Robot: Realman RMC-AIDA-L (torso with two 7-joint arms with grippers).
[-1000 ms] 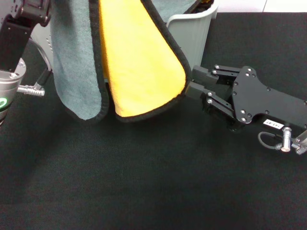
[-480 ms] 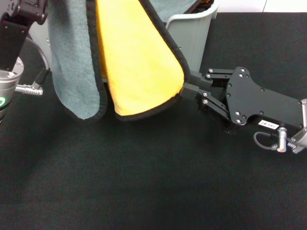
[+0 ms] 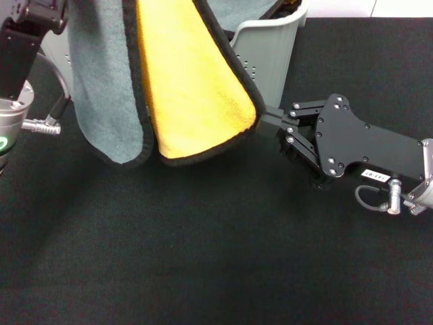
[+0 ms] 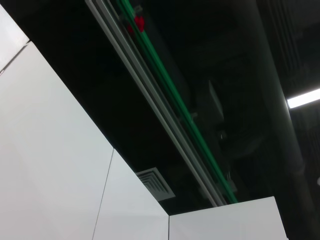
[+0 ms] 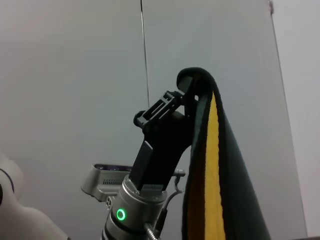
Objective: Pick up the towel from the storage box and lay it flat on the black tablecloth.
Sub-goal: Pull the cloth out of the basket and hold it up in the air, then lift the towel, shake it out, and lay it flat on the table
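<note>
The left end effector (image 5: 182, 95) holds the towel (image 3: 183, 88) high by its top edge, closed on it, so the towel hangs above the black tablecloth (image 3: 203, 257) in front of the storage box (image 3: 270, 54). The right end effector (image 3: 270, 122) touches the towel's lower black edge; it is nearly closed.

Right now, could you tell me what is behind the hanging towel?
The storage box stands behind the towel, its right corner, rim and some of its left side showing. The rest of the box and most of what is inside are covered. The right claw reaches the towel's lower edge.
</note>
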